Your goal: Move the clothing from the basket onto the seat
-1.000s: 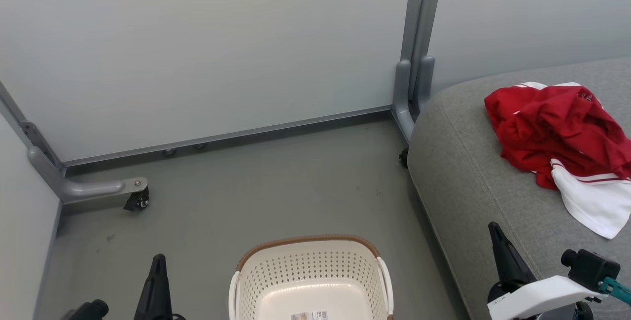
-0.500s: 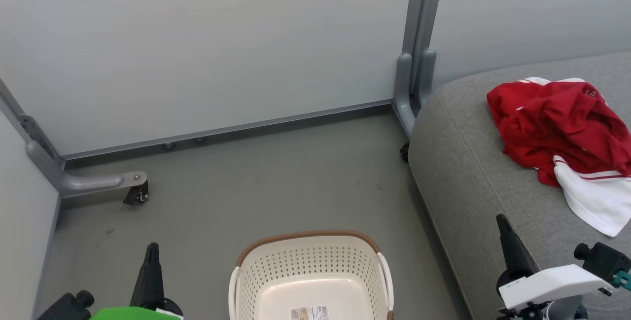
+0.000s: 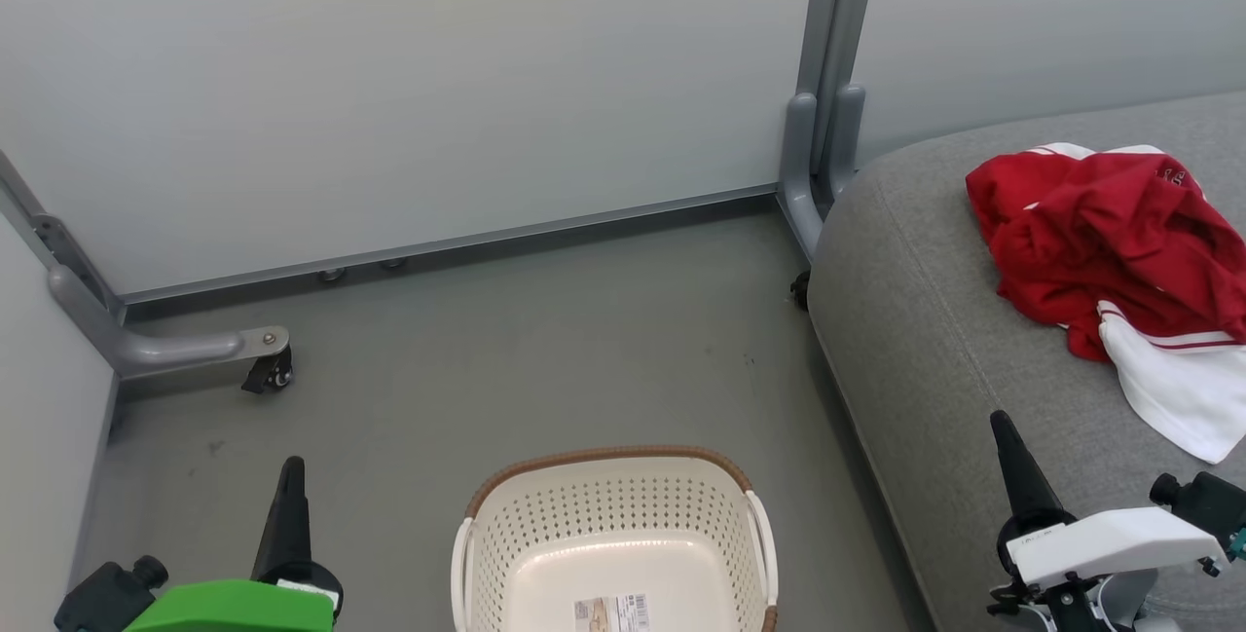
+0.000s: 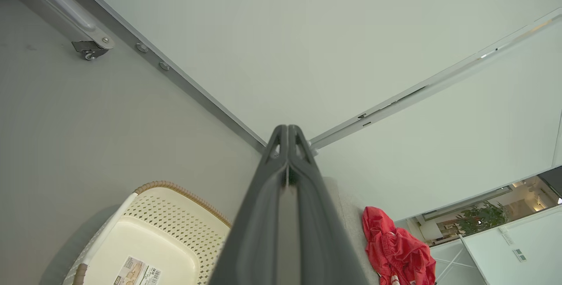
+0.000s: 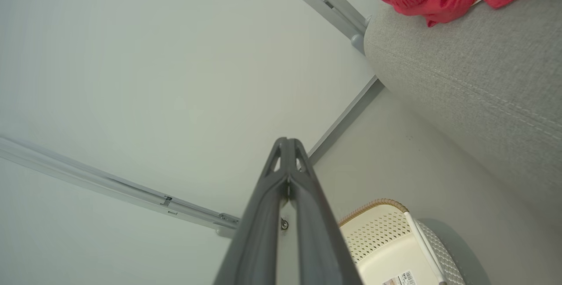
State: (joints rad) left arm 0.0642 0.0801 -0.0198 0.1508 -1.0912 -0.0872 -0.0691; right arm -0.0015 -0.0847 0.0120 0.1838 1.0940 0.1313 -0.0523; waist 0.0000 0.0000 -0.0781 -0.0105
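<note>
Pale partition walls (image 3: 389, 77) fill the upper half of the head view. They meet at a grey metal post (image 3: 827, 126) that comes down to the floor (image 3: 535, 350), which is smooth and grey.

The seat (image 3: 934, 320), a big grey fabric cushion with a rounded corner and a stitched seam, takes up the right side. Its corner is just beside the foot of the post.

The basket (image 3: 604, 457) stands on the floor at the bottom middle, near the seat's front edge but apart from it. It is cream with rows of small holes, a brown rim and white side handles, and its pale bottom is on show.

The clothing (image 3: 1100, 233) lies on top of the seat towards the right edge, well apart from the basket. It is crumpled in one red heap with white stripes, and a white panel spreads out at its near side. Where one piece ends and another begins cannot be told.

The right end effector (image 3: 1005, 427) hangs over the near part of the seat at the lower right, above a white housing (image 3: 1110, 544). It is near the white panel but not touching it. In the right wrist view its two dark fingers are pressed together with nothing between them.

The left end effector (image 3: 291, 471) is over the floor to the left of the basket, rising from a green cover (image 3: 234, 608). The left wrist view shows its fingers closed tight as well, gripping nothing.

A printed label (image 3: 610, 611) is stuck to the basket's bottom. A small black caster (image 3: 275, 374) sits under a grey bracket at the left wall.
</note>
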